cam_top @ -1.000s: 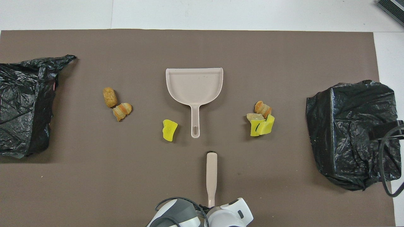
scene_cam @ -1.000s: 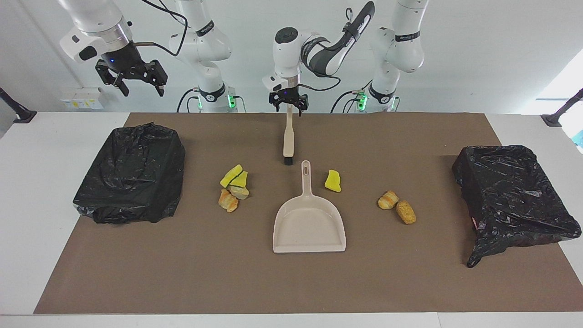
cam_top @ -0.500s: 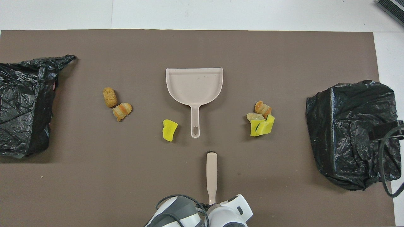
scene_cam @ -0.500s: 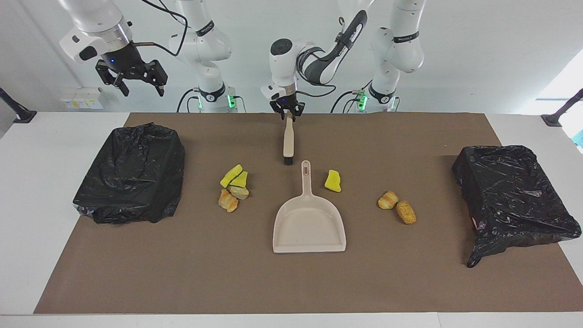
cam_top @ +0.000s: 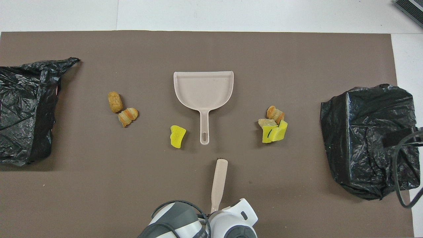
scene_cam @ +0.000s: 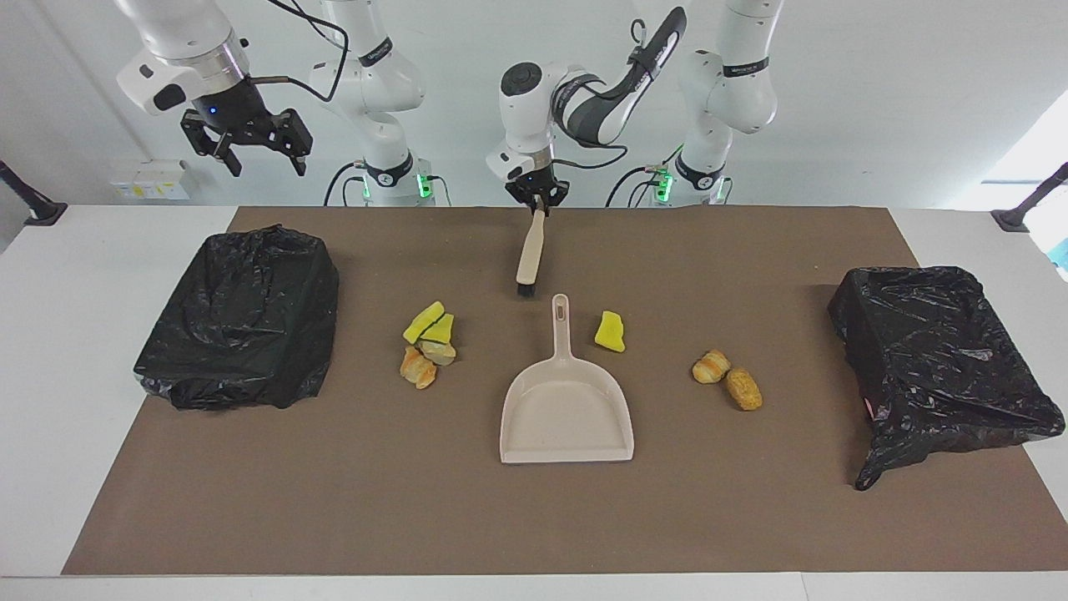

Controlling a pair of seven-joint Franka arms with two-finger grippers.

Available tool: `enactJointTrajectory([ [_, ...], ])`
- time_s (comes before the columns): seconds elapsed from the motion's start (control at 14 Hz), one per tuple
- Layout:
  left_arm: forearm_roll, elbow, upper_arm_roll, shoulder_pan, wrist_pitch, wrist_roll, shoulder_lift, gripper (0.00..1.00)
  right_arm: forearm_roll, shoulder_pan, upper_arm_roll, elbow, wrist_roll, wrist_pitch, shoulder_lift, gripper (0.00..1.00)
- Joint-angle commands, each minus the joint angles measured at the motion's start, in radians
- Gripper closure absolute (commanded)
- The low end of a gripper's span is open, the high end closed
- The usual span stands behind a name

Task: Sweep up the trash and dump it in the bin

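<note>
since earlier frame, left gripper (scene_cam: 538,203) clamped onto brush (scene_cam: 529,255) handle, brush now tilted (bristles near dustpan (scene_cam: 566,409) handle). right gripper (scene_cam: 248,148) waits, fingers spread, over bin (scene_cam: 242,319). trash (scene_cam: 427,342) scattered beside dustpan.

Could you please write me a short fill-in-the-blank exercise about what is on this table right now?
1. The left gripper is shut on the handle of the ____.
2. The dustpan holds ____ pieces of trash.
3. The right gripper hangs open above the black bin at the ____ arm's end of the table.
4. The lone yellow sponge piece lies beside the dustpan's ____.

Missing words: brush; no; right; handle
</note>
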Motion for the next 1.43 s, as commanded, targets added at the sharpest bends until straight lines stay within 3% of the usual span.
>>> enactJointTrajectory([
  [0.0,0.011,0.026,-0.005,0.053,-0.166,0.054,-0.063,1.00,0.013,-0.005,0.004,0.040,-0.014,0.012,0.027,0.00],
  [0.21,0.014,0.028,-0.005,0.119,-0.266,0.119,-0.129,1.00,0.016,-0.005,0.002,0.041,-0.022,0.029,0.026,0.00],
  [0.5,0.015,0.035,-0.004,0.272,-0.286,0.206,-0.166,1.00,0.013,-0.005,0.002,0.034,-0.023,0.029,0.020,0.00],
  [1.14,0.038,0.034,-0.005,0.665,-0.073,0.476,-0.091,1.00,0.013,-0.003,0.005,0.018,-0.016,0.030,0.011,0.00],
  [1.36,0.038,0.038,-0.005,0.786,0.019,0.591,-0.062,1.00,0.013,-0.002,0.095,-0.040,-0.022,0.120,0.012,0.00],
])
